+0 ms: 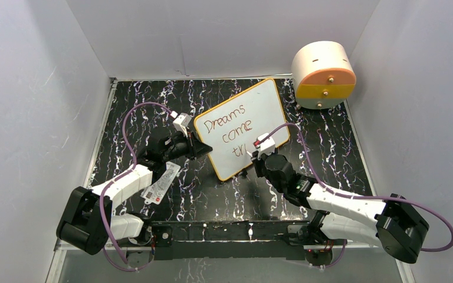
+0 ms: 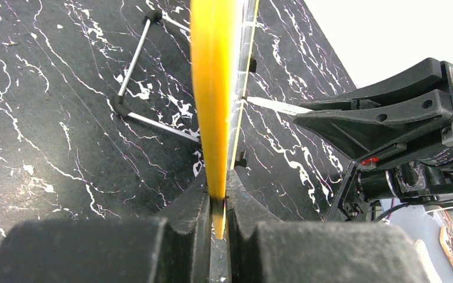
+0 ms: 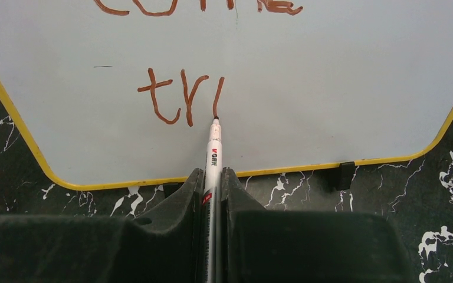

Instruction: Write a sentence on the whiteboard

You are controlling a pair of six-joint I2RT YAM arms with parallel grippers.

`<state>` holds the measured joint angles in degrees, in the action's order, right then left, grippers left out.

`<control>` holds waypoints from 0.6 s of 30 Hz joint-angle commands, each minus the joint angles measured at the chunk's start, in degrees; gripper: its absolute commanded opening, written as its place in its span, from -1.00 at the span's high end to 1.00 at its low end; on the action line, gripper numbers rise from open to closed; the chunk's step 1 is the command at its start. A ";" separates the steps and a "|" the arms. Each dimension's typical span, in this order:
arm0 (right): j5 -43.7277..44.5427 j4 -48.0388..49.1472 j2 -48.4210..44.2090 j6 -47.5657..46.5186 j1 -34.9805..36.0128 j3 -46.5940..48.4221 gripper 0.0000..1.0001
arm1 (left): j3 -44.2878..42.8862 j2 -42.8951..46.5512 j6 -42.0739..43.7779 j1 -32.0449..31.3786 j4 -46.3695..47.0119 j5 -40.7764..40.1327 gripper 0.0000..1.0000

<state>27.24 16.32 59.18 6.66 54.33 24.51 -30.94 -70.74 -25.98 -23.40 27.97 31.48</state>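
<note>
- Nearest you, a small white printed card (image 1: 162, 184) lies flat on the black marbled table (image 1: 224, 200), just beside your left arm's forearm.
- Your left gripper (image 2: 218, 206) is pinched narrow on the orange-yellow frame of the whiteboard (image 3: 330, 88), at its left edge. In the left wrist view the frame is edge-on and rises straight up from between the jaws.
- Your right gripper (image 3: 212, 188) is clamped on a white marker (image 3: 213, 153). It lies along the gap between the jaws and points away from you at the board's face.
- The marker's tip touches the board at the lower end of a short stroke, just right of the "r".
- The sentence (image 1: 230, 127) so far reads "Dreams" on the top line and "come" on the second. The third line has "tr" plus that one stroke. All of it is reddish-brown and slants across the board.
- The whiteboard stands propped on the table about mid-depth, between your two grippers. It is turned so that its right end lies farther from you.
- A small black foot (image 3: 345, 175) sits under its lower edge, and thin wire legs (image 2: 135, 59) rest on the table behind it.
- Farthest off, in the right rear corner, sits a round cream box (image 1: 323, 73) with orange and yellow fronts. It is near the board's far corner but not touching it.
</note>
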 commanded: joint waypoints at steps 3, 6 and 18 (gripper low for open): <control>3.77 -0.17 -0.55 0.29 -0.41 -0.26 1.00 | -0.86 -0.27 2.77 -0.30 -5.43 -4.48 1.00; 3.93 1.38 -0.13 -0.12 -0.78 0.00 1.00 | -0.79 -0.36 2.77 -0.33 -5.29 -4.44 1.00; 4.07 5.91 -0.01 -2.53 -1.27 2.06 1.00 | -0.83 -0.91 2.77 -0.29 -5.16 -4.32 1.00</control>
<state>30.06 17.12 59.35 5.61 53.34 24.53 -31.14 -70.74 -25.98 -23.44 27.59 31.46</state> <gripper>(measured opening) 0.195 0.055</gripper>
